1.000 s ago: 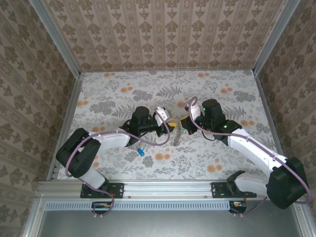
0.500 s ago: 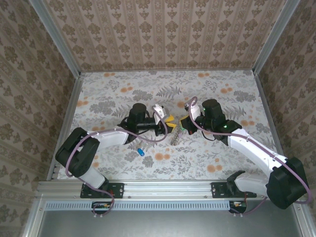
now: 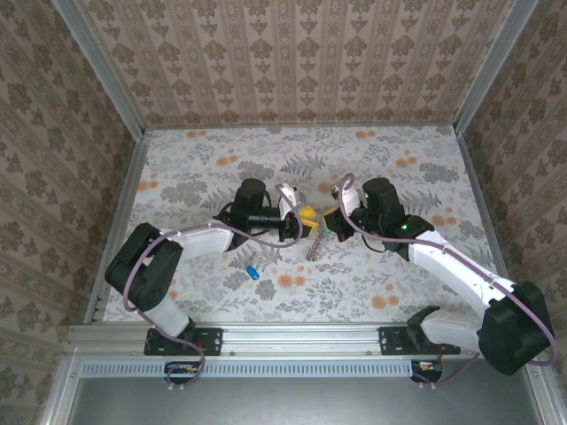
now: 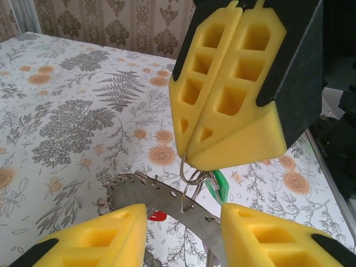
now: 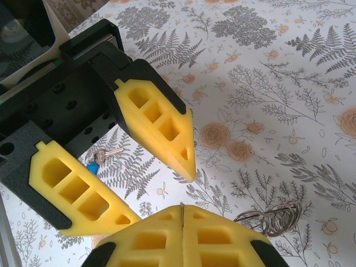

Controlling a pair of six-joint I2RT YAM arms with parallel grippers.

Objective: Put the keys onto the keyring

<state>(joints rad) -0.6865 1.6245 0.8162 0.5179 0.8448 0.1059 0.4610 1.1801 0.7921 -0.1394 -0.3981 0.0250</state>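
Observation:
My right gripper is shut on a thin wire loop, with small split rings hanging under its tip. The loop hooks into the keyring, a curved grey metal band with holes that hangs down to the table. A green key hangs beside the rings, and a red key shows below the band. My left gripper faces the right one, open, its fingers either side of the band and apart from it. A blue key lies loose on the table.
The floral table is boxed in by patterned walls with metal rails at its edges. A coil of wire rings shows beside my right fingers. Both arms meet at the middle; open table lies behind and to the sides.
My left gripper has shifted a little right and away from me, closer to the right gripper's tip. The right arm has held still with its grip unchanged.

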